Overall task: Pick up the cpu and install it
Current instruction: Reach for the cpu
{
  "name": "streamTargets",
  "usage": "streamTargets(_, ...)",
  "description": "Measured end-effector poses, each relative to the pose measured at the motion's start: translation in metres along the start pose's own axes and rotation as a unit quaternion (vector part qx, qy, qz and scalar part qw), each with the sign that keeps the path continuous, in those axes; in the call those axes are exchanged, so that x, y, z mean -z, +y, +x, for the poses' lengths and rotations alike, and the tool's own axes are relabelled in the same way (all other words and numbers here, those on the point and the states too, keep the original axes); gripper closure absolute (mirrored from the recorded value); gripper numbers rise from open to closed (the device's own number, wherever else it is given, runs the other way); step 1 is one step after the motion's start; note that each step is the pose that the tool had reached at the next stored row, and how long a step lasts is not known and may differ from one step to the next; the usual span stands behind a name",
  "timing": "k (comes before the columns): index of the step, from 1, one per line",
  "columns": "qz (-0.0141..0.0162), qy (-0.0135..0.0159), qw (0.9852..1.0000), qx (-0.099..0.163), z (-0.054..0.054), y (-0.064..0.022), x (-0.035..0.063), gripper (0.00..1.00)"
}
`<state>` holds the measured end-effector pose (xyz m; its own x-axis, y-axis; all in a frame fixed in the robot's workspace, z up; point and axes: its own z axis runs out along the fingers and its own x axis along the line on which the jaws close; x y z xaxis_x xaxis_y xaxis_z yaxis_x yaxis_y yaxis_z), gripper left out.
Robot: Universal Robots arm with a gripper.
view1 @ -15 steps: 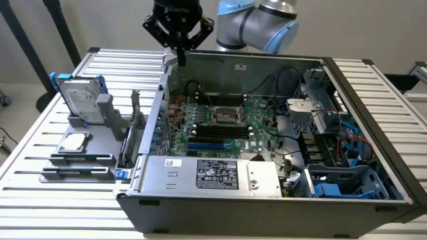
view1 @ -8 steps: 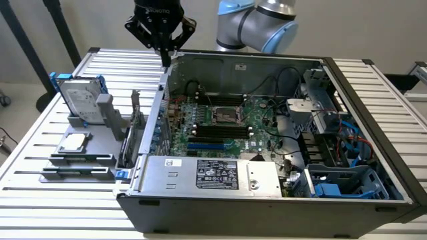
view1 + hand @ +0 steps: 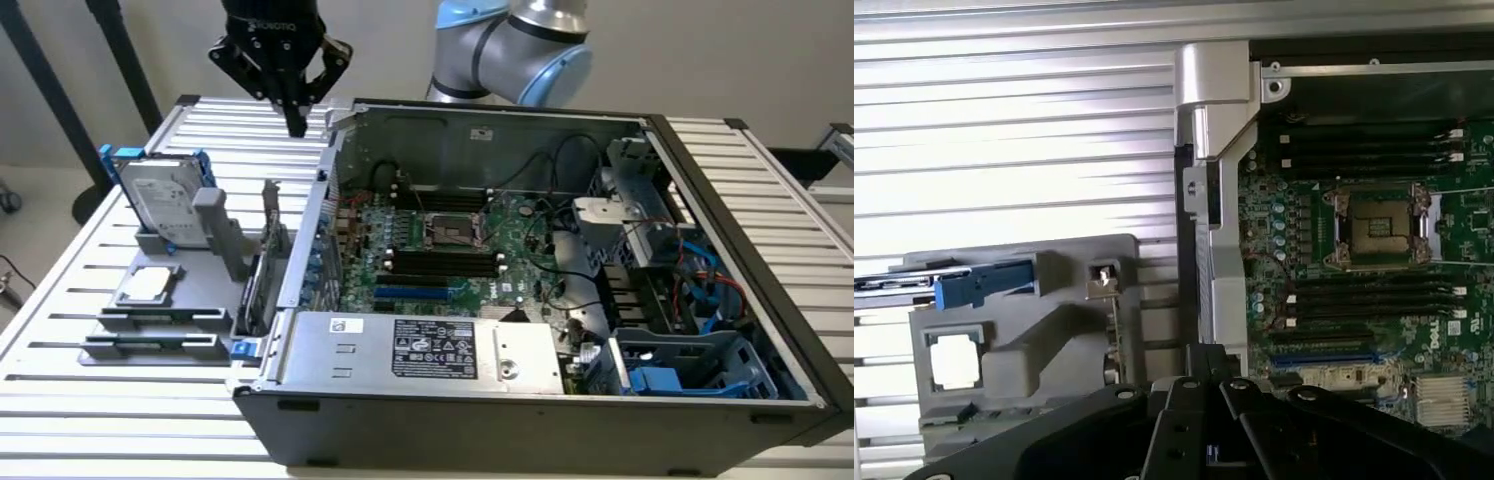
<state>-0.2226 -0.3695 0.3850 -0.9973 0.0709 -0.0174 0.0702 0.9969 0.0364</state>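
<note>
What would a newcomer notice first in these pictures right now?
The open computer case dominates the middle, its motherboard's empty socket exposed. On the exterior view's left, the cpu lies flat on a grey holder. The hand hangs shut above the case's far corner, holding nothing.

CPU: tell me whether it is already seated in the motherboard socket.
No, the cpu lies in the grey holder outside the case, and the socket on the motherboard is bare.
</note>
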Motion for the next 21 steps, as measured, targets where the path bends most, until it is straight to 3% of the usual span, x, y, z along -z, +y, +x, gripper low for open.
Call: streamTargets(21, 0.0142, 0.0031, 0.9999, 0.000, 0.095, -0.0067, -0.0096, 0.89)
